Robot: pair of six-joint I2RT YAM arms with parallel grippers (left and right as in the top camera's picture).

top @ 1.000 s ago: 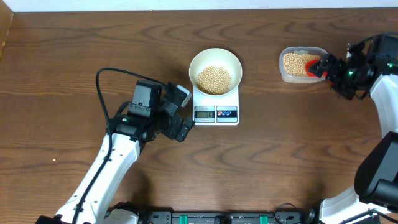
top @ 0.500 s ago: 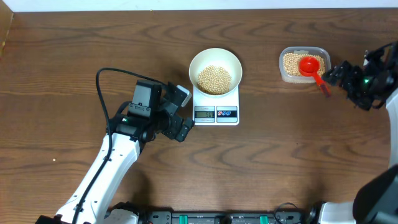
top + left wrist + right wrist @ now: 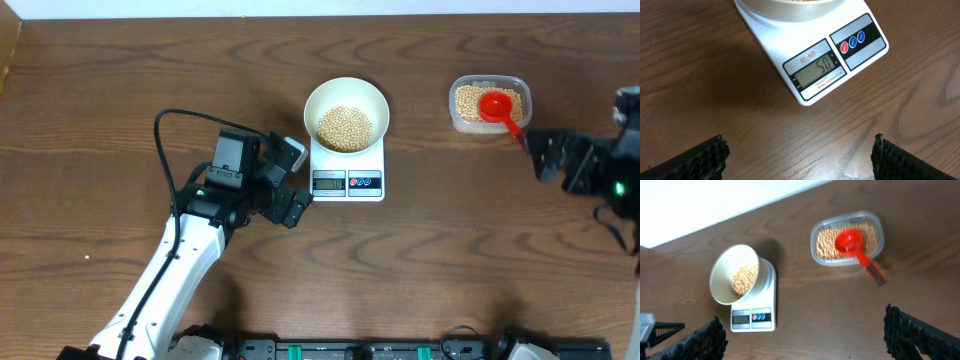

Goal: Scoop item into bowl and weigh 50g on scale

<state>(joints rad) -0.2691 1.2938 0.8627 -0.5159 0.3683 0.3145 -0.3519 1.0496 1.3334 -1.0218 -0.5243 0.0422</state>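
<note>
Since a second ago the right gripper (image 3: 540,156), already open, has drawn back from the red scoop (image 3: 497,106) toward the right edge of the table (image 3: 450,260); its fingers stand spread wide, empty, with nothing between them in the right wrist view (image 3: 807,340); the scoop now lies with its cup on the beans in the clear tub (image 3: 456,120), its handle hanging over the tub's rim toward the gripper, apart from it. The left gripper (image 3: 300,180) has not shifted; it sits just left of the scale (image 3: 347,180), jaws wide apart and holding nothing, and its wrist camera looks down at the scale's front (image 3: 815,75); the display (image 3: 817,67) reads 50; red and blue buttons sit beside it. The white bowl (image 3: 312,100) stands on the scale's platform, behind the display; a heap of tan beans (image 3: 345,127) fills its bottom; more of the same beans lie in the tub, well to the right of the scale.
</note>
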